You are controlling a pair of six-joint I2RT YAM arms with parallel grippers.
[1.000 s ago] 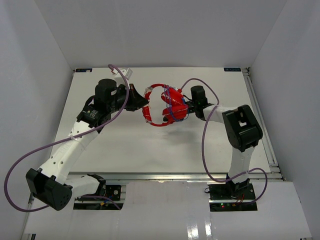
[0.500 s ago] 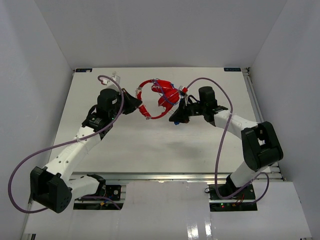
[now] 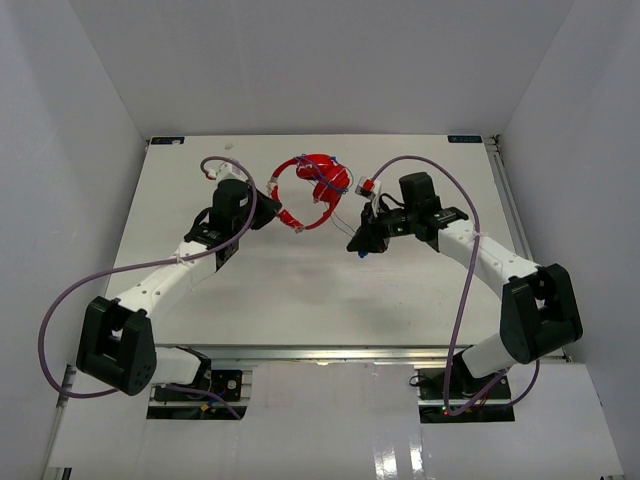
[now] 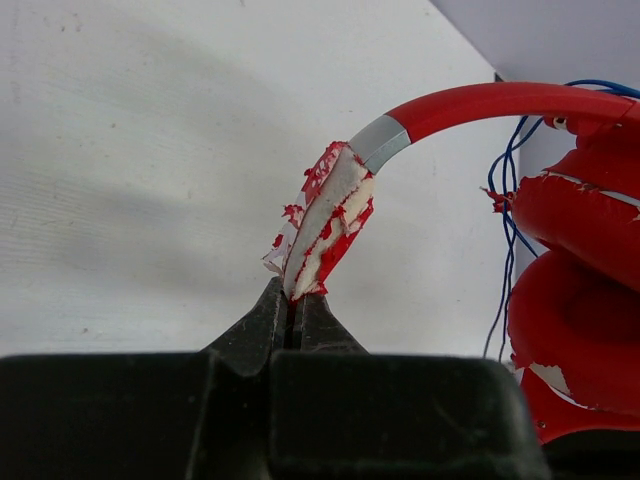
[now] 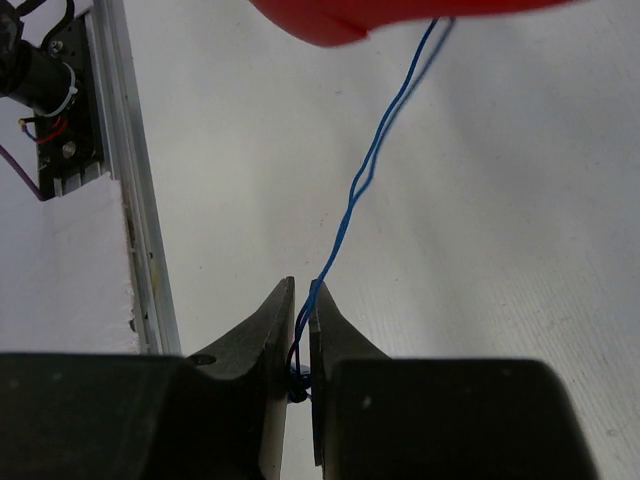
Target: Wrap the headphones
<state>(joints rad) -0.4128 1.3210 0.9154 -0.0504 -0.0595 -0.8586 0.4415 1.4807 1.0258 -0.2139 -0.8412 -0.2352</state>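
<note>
Now my left gripper (image 4: pixel 296 305) is clenched on the worn, peeling middle of the headband (image 4: pixel 335 215). The band arches up and to the right from my tips towards the red ear cups (image 4: pixel 580 260) close by. My right gripper (image 5: pixel 303 305) is pinched tight on the thin blue cable (image 5: pixel 365 170), which climbs from my tips to a red cup at the top edge. Seen from above, the headphones (image 3: pixel 318 180) lie between my two grippers, towards the far side of the tabletop (image 3: pixel 300 290).
</note>
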